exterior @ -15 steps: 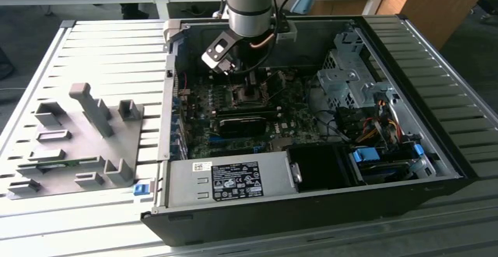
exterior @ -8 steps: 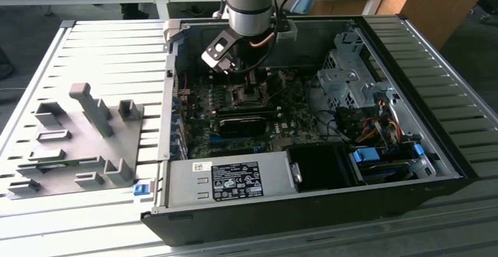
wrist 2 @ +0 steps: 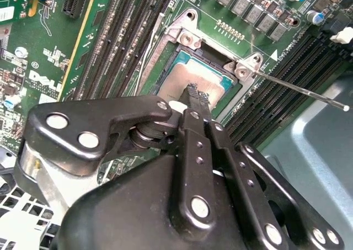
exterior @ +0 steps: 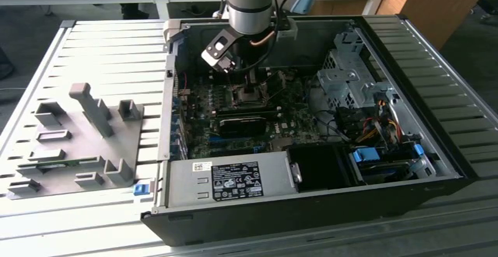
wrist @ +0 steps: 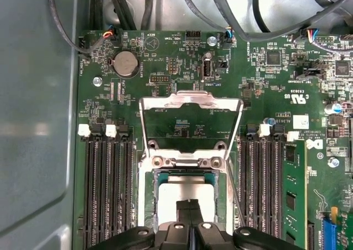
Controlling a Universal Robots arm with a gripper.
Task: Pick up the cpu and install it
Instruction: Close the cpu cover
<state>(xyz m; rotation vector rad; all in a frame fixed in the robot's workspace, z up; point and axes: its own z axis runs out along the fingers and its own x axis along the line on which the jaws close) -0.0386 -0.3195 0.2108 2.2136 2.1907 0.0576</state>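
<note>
**Tool.** One black two-finger gripper (wrist 2: 196, 97), fingers pressed together with nothing between them, tips resting on the cpu's top.

**Task item.** One small square cpu with a silvery-grey metal top (wrist: 172, 201), lying flat inside the socket frame, directly under the fingertips.

**Socket.** One silver metal-framed socket (wrist 2: 187, 37).
- One hinged silver load plate (wrist: 190, 102), standing open.
- One thin wire lever (wrist 2: 300, 91), slanting out over the neighbouring slots.

**Board.** One green motherboard (wrist: 265, 84) with white lettering and marks.
- Long black memory slots (wrist: 107, 189) in banks on both sides of the socket.
- One green memory stick (wrist: 292, 189), seated in a slot.
- One round silver coin cell (wrist: 126, 63).
- Black cables (wrist: 231, 12) crossing above the board's edge.

**Surroundings, exterior view.**
- One open black computer case (exterior: 311, 216), centre of frame.
- One grey robot arm (exterior: 247, 0) entering the case from upper centre.
- One grey power supply box (exterior: 233, 181) bearing a white printed label, lower centre.
- One bundle of coloured wires (exterior: 377, 126) inside the case, toward the exterior view's right.
- One grey fixture plate with upright blocks (exterior: 78, 146), at the exterior view's left.
- One slatted grey metal table (exterior: 109, 53) under both the case and the plate.
</note>
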